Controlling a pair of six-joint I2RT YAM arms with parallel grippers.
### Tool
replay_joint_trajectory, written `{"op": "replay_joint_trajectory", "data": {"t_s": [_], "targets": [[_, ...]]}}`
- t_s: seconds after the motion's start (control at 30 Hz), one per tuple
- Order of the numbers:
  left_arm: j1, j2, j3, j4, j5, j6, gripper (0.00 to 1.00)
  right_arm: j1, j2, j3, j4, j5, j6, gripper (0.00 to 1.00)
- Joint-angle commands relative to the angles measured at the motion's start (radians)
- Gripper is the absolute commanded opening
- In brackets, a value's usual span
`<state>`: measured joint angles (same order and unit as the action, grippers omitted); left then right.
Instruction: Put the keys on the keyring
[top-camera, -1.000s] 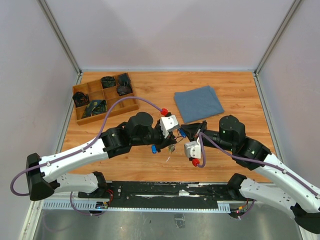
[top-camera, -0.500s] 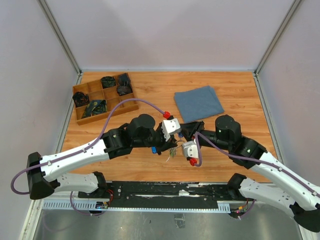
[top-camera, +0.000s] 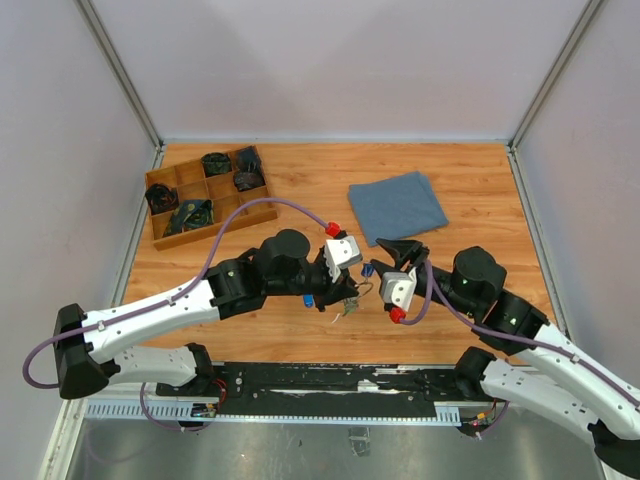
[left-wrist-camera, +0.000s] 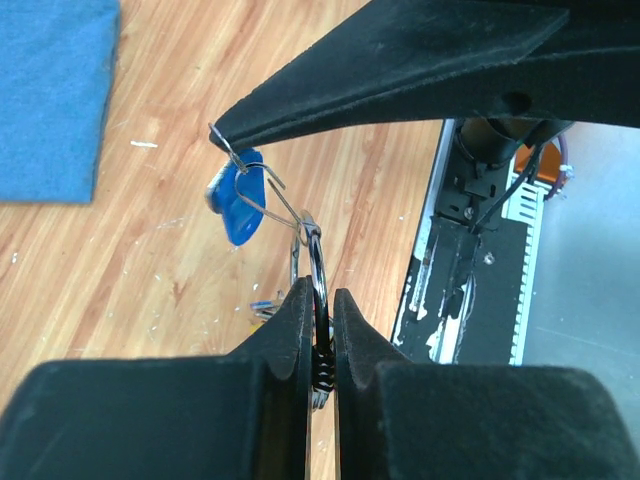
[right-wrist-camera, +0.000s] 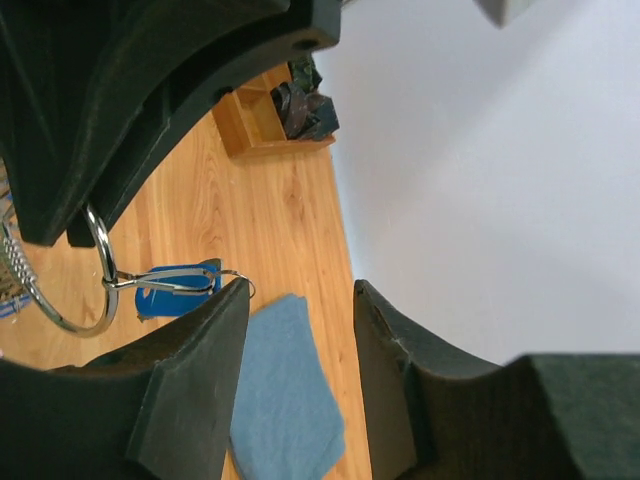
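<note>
Wooden table (top-camera: 300, 190) below; the keyring (left-wrist-camera: 316, 265) we logged aloft, clamped in the left gripper (left-wrist-camera: 320, 335) to steady it for threading. One blue key (left-wrist-camera: 238, 205) hung from it by a wire loop; the right gripper (right-wrist-camera: 298, 298), parted and empty, stood just beside.

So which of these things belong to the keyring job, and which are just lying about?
Job:
keyring, pinched by the left fingers
blue key, hanging from it

Lying about:
blue cloth
wooden tray of dark oddments
</note>
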<state>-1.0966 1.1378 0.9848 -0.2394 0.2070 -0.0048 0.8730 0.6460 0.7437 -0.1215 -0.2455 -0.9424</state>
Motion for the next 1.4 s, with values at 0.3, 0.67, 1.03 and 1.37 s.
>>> {"op": "replay_joint_trajectory", "data": {"t_s": [0.3, 0.67, 1.03, 1.37], "targets": [[-0.007, 0.015, -0.01, 0.055, 0.027, -0.018, 0.01, 0.011, -0.05, 0.114, -0.36, -0.047, -0.022, 0.47], [0.018, -0.025, -0.047, 0.116, -0.043, -0.094, 0.01, 0.011, -0.047, 0.166, -0.34, 0.165, 0.603, 0.55], [0.083, -0.048, -0.077, 0.163, -0.069, -0.188, 0.0, 0.011, -0.022, 0.102, -0.378, 0.218, 0.873, 0.64], [0.106, 0.127, -0.049, 0.26, -0.039, -0.254, 0.01, 0.011, -0.065, 0.069, -0.393, 0.568, 0.952, 0.68]]}}
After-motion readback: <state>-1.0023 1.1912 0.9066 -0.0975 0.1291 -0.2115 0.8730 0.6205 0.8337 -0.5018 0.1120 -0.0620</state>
